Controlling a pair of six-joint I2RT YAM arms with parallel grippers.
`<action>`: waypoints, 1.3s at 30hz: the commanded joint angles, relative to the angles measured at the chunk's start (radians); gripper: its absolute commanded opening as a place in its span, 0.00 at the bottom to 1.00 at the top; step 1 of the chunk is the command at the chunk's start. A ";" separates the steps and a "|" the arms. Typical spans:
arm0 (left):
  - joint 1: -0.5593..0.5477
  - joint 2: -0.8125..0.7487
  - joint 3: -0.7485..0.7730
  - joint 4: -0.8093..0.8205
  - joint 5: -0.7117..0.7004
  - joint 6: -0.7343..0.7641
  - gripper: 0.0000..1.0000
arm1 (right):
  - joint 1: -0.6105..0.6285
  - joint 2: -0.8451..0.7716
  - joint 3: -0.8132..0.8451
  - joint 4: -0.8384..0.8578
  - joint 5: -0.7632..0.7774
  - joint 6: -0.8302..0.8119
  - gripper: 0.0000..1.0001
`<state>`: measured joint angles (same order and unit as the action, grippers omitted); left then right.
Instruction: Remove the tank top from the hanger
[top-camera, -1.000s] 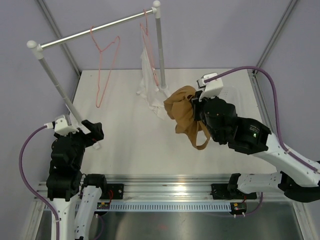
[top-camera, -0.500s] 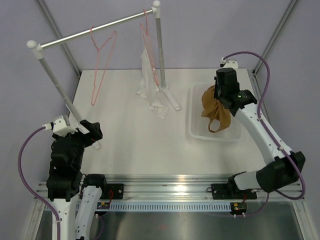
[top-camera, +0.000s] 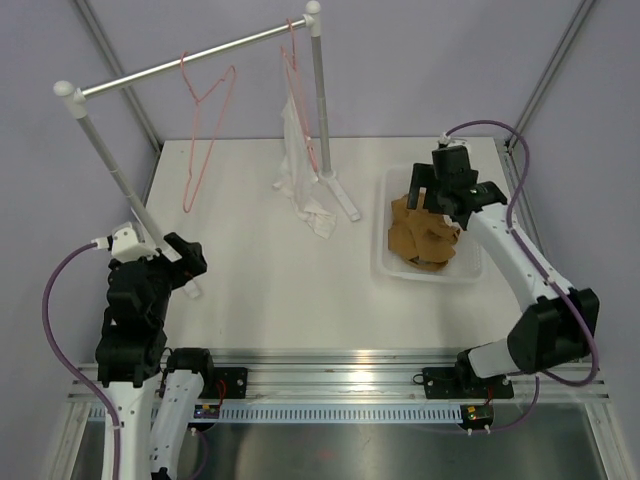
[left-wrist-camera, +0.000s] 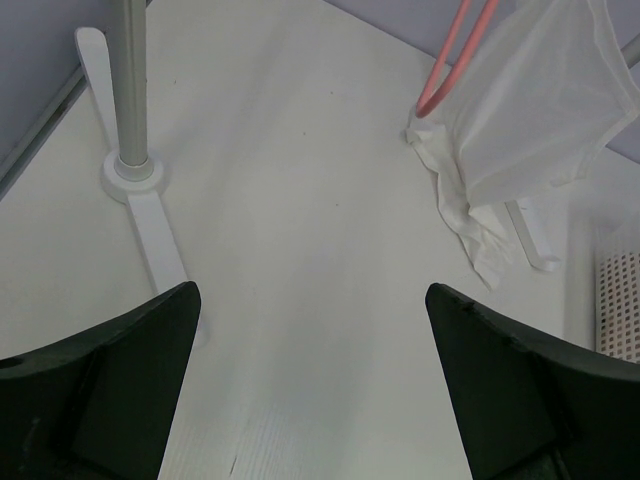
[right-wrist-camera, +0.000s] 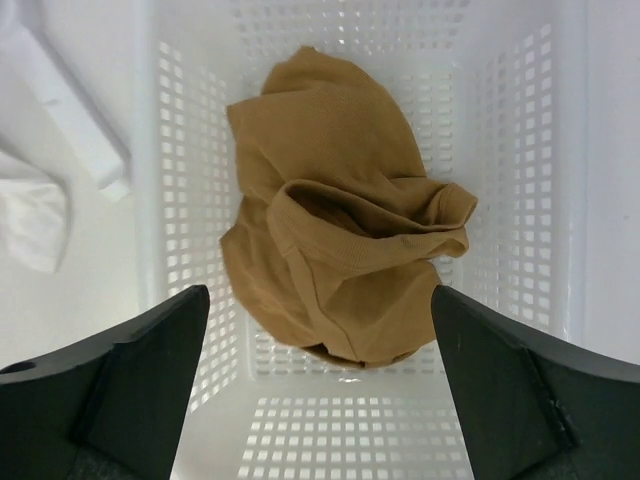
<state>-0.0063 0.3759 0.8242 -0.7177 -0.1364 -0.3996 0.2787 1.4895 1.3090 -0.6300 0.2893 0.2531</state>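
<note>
The brown tank top (top-camera: 420, 236) lies crumpled inside the white basket (top-camera: 385, 255) at the right of the table. From the right wrist view the tank top (right-wrist-camera: 340, 250) fills the middle of the basket (right-wrist-camera: 190, 150). My right gripper (top-camera: 440, 200) hovers just above it, open, with nothing between its fingers (right-wrist-camera: 320, 300). The bare pink hanger (top-camera: 205, 130) hangs from the rail at the back left. Far from both, my left gripper (top-camera: 185, 262) stands open over the near left of the table (left-wrist-camera: 312, 290).
A clothes rack spans the back, with its rail (top-camera: 190, 62) and a post base (left-wrist-camera: 130, 170) on the table. A second pink hanger (top-camera: 293, 55) carries white cloth (top-camera: 300, 180) that trails onto the table (left-wrist-camera: 530, 110).
My right arm swung right with the tank top over the basket, then opened. The tank top dropped into the basket. The left arm has barely moved.
</note>
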 joint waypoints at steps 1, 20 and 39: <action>0.005 0.052 0.023 0.018 -0.002 0.018 0.99 | 0.002 -0.243 0.056 -0.036 -0.056 0.026 0.99; -0.211 0.248 0.237 -0.244 -0.206 0.062 0.99 | 0.002 -0.721 0.056 -0.497 -0.047 -0.048 0.99; -0.245 0.055 0.260 -0.342 -0.198 0.077 0.99 | 0.002 -0.902 -0.045 -0.445 -0.099 -0.077 0.99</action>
<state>-0.2470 0.4355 1.0847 -1.0836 -0.3317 -0.3431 0.2787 0.5846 1.2671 -1.1057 0.1825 0.1974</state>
